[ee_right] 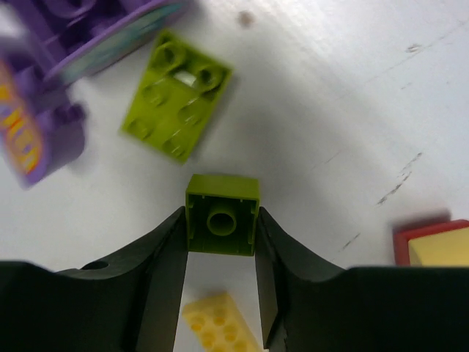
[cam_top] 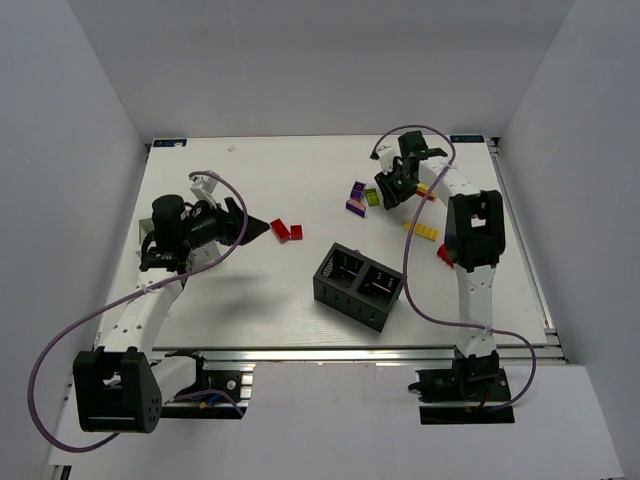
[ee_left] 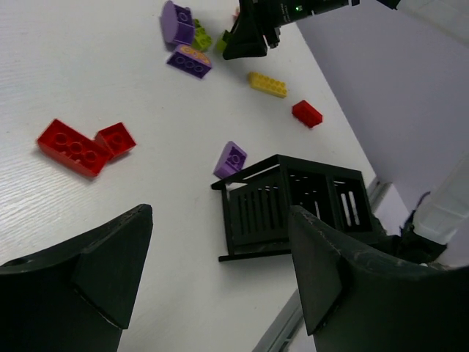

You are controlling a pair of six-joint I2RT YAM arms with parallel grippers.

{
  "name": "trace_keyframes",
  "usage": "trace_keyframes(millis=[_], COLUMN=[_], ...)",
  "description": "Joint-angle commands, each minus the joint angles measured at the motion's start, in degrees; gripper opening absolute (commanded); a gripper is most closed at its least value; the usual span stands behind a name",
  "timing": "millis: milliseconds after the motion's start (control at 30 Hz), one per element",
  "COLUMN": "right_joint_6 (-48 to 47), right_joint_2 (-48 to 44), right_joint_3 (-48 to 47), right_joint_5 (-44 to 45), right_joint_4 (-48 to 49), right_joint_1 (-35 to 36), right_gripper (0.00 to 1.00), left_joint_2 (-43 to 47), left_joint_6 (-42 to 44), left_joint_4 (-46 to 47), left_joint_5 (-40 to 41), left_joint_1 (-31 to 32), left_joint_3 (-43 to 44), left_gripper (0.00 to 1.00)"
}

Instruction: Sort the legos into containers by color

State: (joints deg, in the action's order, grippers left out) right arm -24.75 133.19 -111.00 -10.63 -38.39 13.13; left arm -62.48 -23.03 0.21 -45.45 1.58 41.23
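My right gripper [ee_right: 220,227] is shut on a small lime green lego [ee_right: 221,215], its hollow underside facing the camera. A second lime green lego [ee_right: 176,95] lies on the table beyond it, beside purple legos [ee_right: 44,125]. A yellow lego [ee_right: 216,323] lies below the fingers. In the top view my right gripper [cam_top: 391,191] is just right of centre by the purple legos [cam_top: 356,205]. Two red legos [cam_top: 286,230] lie just ahead of my open, empty left gripper [cam_top: 262,228]. The black two-compartment box [cam_top: 359,285] stands mid-table. The white box is partly hidden behind my left arm.
A yellow lego [cam_top: 421,231] and a red lego [cam_top: 444,254] lie by the right arm. A purple lego [ee_left: 231,159] lies just behind the black box [ee_left: 293,202]. A red-rimmed piece [ee_right: 432,246] shows at the right edge of the right wrist view.
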Motion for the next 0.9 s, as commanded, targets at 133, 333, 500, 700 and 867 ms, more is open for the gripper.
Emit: trace_keyframes(millis=[133,333,500,700,867], right_joint_6=[-22.59,-25.43,-27.1,-25.52,-22.46], right_joint_2=[-26.64,-37.38,-40.63,-41.95,-43.45], right_joint_3=[16.48,19.86,22.23,23.28,24.78], right_joint_5=[-22.71,-35.23,-34.9,-29.97,-28.04], right_joint_4=[4.11,2.8,1.82,3.5,6.13], right_joint_1=[0.41,4.89,13.58,18.68,21.15], right_gripper=[0.17,0.17,0.18,0.18,0.18], left_joint_2=[-6.77,-10.64,-13.81,-12.67,-13.72], left_joint_6=[-4.57,-6.59,-10.8,-13.89,-13.98], left_joint_4=[4.02,2.6,4.27,5.77,3.58], left_joint_5=[-5.62,-1.5,0.19,1.86,2.39], left_joint_1=[5.79,12.38,15.9,18.27,19.59], left_joint_3=[5.51,10.97,13.78,15.8,17.13], left_gripper=[0.84,0.85,0.85,0.85,0.84])
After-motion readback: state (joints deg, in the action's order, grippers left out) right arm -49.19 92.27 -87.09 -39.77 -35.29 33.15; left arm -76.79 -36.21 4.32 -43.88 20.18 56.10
